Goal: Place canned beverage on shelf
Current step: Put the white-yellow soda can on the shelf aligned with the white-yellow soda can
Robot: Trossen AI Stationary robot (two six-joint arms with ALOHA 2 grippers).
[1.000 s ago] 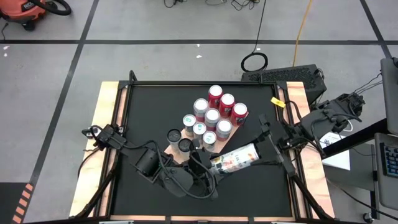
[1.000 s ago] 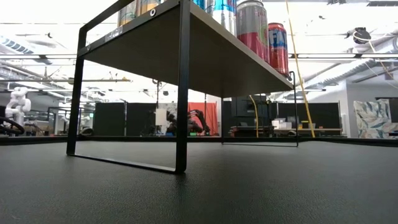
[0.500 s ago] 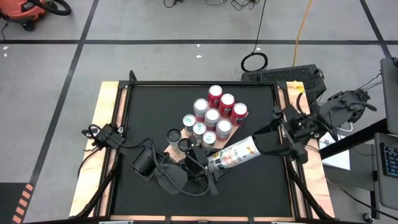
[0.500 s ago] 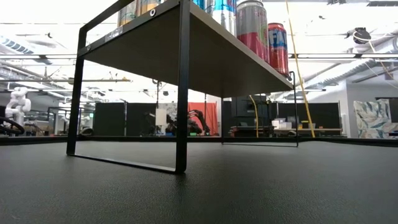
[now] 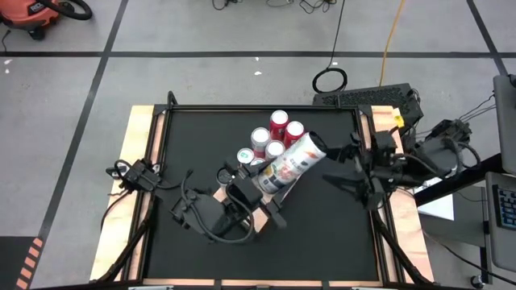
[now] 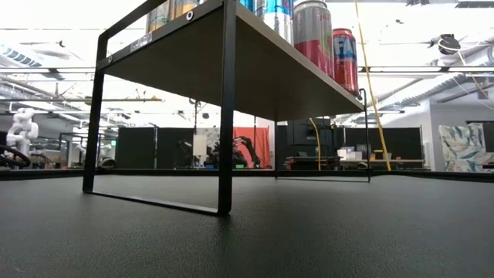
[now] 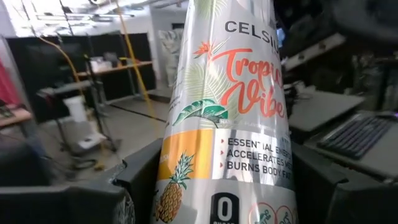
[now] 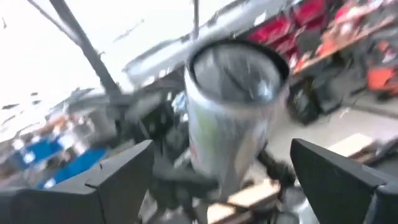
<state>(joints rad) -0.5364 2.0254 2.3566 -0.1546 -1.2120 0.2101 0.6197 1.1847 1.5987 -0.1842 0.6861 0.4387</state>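
A robotics lab or workshop: taped concrete floor (image 5: 201, 72), loose cables (image 5: 329, 79), a shop vacuum (image 5: 36, 12), benches (image 6: 347, 162) and partitions behind.

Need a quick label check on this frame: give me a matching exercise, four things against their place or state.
Column one:
1. white tropical-print tall can
2. left hand
3. right hand
4. red cylindrical cans

Column two:
A. open, off the can, right of it
B. standing on the light tan wooden shelf
C. tilted above the shelf's cans
D. shut on the white can's lower end

Pairs: 1-C, 2-D, 3-A, 4-B
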